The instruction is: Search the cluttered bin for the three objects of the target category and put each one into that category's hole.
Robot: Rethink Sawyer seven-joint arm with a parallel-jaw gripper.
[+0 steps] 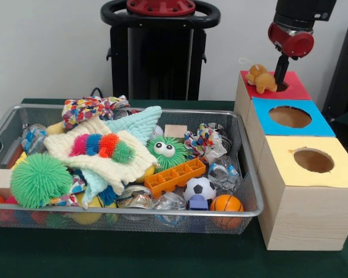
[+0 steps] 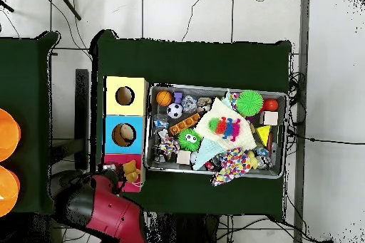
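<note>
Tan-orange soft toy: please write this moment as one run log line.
tan-orange soft animal toy: on red-topped wooden box, beside its hole | gripper: at hole, state unclear | silver wire-mesh bin: cluttered

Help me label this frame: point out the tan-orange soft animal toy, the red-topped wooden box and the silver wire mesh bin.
tan-orange soft animal toy (image 1: pixel 260 79), front view, its body.
red-topped wooden box (image 1: pixel 296 90), front view, bare red top.
silver wire mesh bin (image 1: pixel 162 212), front view, near rim.

green puff ball (image 1: pixel 39 180), soccer ball (image 1: pixel 199 187), orange brick (image 1: pixel 174 176)
</note>
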